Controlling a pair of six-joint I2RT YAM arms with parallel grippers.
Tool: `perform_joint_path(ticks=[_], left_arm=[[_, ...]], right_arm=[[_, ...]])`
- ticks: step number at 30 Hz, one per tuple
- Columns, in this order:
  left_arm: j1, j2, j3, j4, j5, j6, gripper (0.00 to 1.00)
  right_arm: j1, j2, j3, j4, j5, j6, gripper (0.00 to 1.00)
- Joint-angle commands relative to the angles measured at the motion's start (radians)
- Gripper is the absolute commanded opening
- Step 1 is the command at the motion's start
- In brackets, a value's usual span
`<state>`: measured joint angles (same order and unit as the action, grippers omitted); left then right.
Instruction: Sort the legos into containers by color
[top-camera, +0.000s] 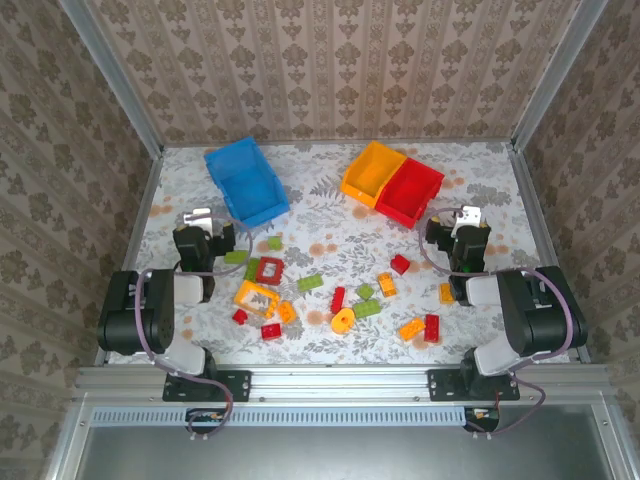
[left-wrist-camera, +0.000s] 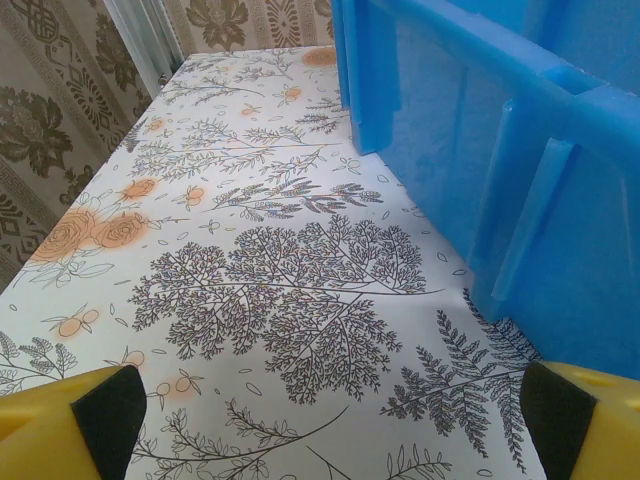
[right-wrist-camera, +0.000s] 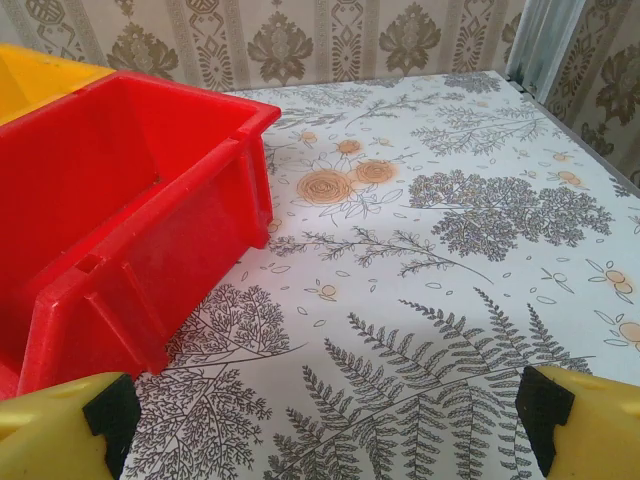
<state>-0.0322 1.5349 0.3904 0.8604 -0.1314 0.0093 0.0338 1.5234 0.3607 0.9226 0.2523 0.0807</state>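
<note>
At far left, left tool (left-wrist-camera: 330, 415): its fingers are standing wide apart, gripping nothing, and it is hovering low over the counter (top-camera: 330, 235) just beside the blue container (top-camera: 262, 205).
Blue container: it is sitting at back left, turned at an angle.
Legos (top-camera: 310, 283): red, orange-yellow and green pieces are lying scattered on the counter between the two arms, in front of the containers.
Orange-yellow container (top-camera: 372, 172): it is sitting at back right, touching its red neighbour.
Red container (top-camera: 410, 192): it is sitting just right of that.
Right tool (right-wrist-camera: 330, 415): its fingers are standing wide apart and empty, hovering low beside the red container.
</note>
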Motion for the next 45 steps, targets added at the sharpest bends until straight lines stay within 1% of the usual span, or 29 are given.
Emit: perform_joint_path(ticks=[1,20,21,22,23,24,25,26,28,29,30,31,32,33,34,35,36,37,40,42,45], left_arm=[[-0.005,0.0,0.0,0.02,-0.011,0.015,1.0],[-0.004,-0.001,-0.002,0.023,-0.01,0.016,1.0],[-0.008,-0.007,-0.007,0.042,-0.026,0.023,1.0],[-0.02,-0.05,-0.005,0.017,-0.068,0.032,1.0],[-0.054,-0.127,0.022,-0.092,-0.153,0.033,1.0],[-0.083,-0.21,0.063,-0.221,-0.211,0.041,1.0],[-0.1,-0.275,0.104,-0.31,-0.26,0.015,1.0],[-0.123,-0.345,0.152,-0.419,-0.287,-0.031,1.0],[-0.185,-0.447,0.252,-0.559,-0.34,-0.094,1.0],[-0.214,-0.481,0.332,-0.667,-0.369,-0.158,1.0],[-0.219,-0.501,0.44,-0.881,-0.354,-0.276,1.0],[-0.216,-0.504,0.537,-1.121,-0.339,-0.463,1.0],[-0.208,-0.495,0.612,-1.341,-0.345,-0.626,1.0],[-0.182,-0.488,0.623,-1.391,-0.289,-0.684,1.0],[-0.137,-0.486,0.616,-1.379,-0.17,-0.697,1.0],[-0.091,-0.481,0.61,-1.379,-0.069,-0.733,1.0],[-0.073,-0.468,0.618,-1.409,-0.032,-0.772,1.0],[-0.067,-0.45,0.638,-1.448,-0.025,-0.791,1.0],[-0.049,-0.34,0.743,-1.575,0.022,-0.764,0.96],[-0.033,-0.252,0.811,-1.606,0.089,-0.716,0.88],[-0.015,-0.143,0.893,-1.61,0.151,-0.681,0.84]], right_arm=[[0.006,0.006,0.014,-0.005,-0.01,-0.01,1.0],[0.007,0.006,0.014,-0.004,-0.01,-0.01,0.99],[0.007,-0.001,0.013,0.004,-0.013,-0.016,1.0],[0.01,-0.033,0.022,-0.035,-0.014,-0.022,1.0],[0.023,-0.098,0.055,-0.147,0.004,-0.032,1.0],[0.042,-0.176,0.111,-0.299,0.045,-0.043,1.0],[0.056,-0.236,0.161,-0.401,0.074,-0.03,1.0],[0.057,-0.299,0.224,-0.499,0.078,0.014,1.0],[0.055,-0.395,0.397,-0.758,0.101,0.2,1.0],[0.044,-0.416,0.513,-0.935,0.046,0.319,1.0],[0.03,-0.432,0.594,-1.065,-0.022,0.37,1.0],[0.026,-0.444,0.618,-1.119,-0.012,0.447,1.0],[0.001,-0.458,0.597,-1.109,-0.058,0.53,1.0],[-0.068,-0.466,0.571,-1.083,-0.184,0.594,1.0],[-0.109,-0.464,0.567,-1.095,-0.245,0.643,1.0],[-0.11,-0.457,0.607,-1.184,-0.226,0.651,1.0],[-0.078,-0.443,0.664,-1.284,-0.165,0.633,1.0],[-0.052,-0.429,0.702,-1.345,-0.132,0.605,1.0],[-0.021,-0.391,0.781,-1.479,-0.119,0.553,0.99],[-0.021,-0.364,0.8,-1.537,-0.141,0.554,0.97],[-0.02,-0.316,0.807,-1.542,-0.237,0.556,0.91]])
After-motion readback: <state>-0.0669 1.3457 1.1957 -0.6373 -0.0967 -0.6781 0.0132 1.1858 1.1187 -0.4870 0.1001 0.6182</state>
